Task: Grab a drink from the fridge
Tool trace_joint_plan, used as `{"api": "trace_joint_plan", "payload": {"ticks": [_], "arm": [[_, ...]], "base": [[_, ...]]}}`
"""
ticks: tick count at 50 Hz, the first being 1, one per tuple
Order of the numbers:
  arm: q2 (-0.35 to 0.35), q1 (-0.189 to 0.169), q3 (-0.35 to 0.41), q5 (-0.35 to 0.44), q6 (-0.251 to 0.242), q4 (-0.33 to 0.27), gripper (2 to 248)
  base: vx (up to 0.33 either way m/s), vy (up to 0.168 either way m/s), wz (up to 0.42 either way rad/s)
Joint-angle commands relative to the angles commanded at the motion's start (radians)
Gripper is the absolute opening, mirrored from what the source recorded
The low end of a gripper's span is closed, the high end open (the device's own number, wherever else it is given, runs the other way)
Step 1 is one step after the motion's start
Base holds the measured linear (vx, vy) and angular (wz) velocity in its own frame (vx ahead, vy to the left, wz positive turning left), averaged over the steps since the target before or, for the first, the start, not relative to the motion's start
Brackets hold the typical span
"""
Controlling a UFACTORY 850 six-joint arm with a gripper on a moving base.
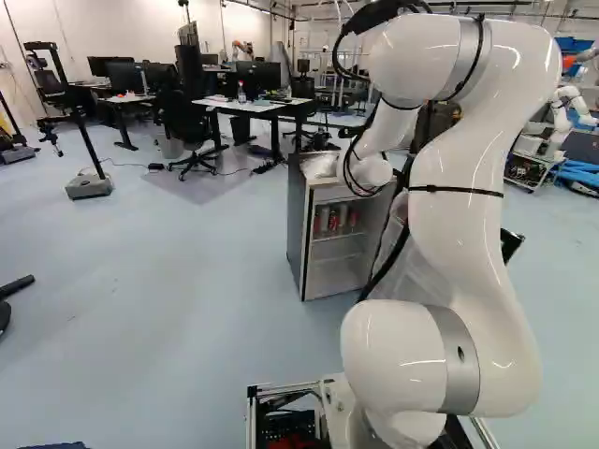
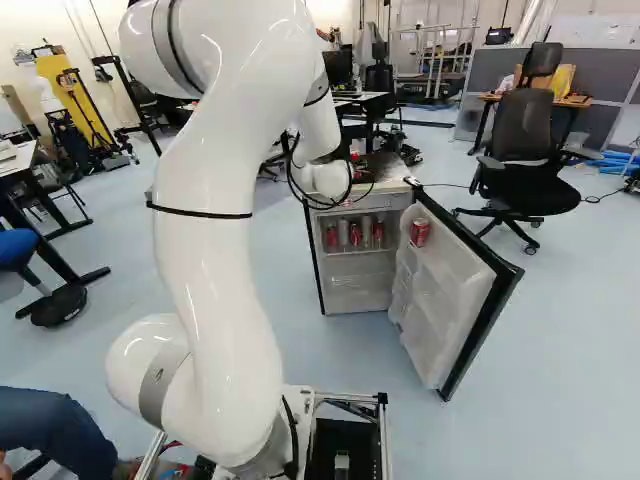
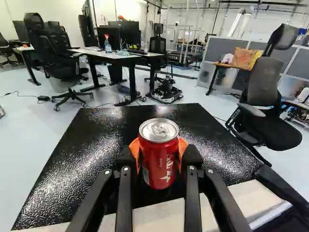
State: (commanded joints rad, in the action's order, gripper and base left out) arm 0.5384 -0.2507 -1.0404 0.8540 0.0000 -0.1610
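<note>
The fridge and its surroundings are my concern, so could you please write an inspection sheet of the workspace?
Surface: textured black fridge top; whether the gripped can touches it is unclear.
Job's things: red drink can upright; fridge door open, shelf cans inside.
Clutter: spray bottle on a far desk.
Gripper: shut on the drink can.
Cables: black cable loops beside the arm.
Surroundings: office chair beyond the door.

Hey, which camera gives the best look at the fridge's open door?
The right base view, where the open door shows its white inner side and a red can there. In the left base view the arm hides much of it; the wrist view catches only its upper edge, beside the fridge's top.
</note>
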Motion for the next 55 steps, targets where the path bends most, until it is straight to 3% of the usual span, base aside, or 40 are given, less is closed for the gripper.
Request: {"api": "trace_joint_plan", "payload": {"ticks": [55], "arm": [[0.027, 0.026, -0.036, -0.039, 0.0, 0.109, 97]], "base": [[0.0, 0.0, 0.0]]}}
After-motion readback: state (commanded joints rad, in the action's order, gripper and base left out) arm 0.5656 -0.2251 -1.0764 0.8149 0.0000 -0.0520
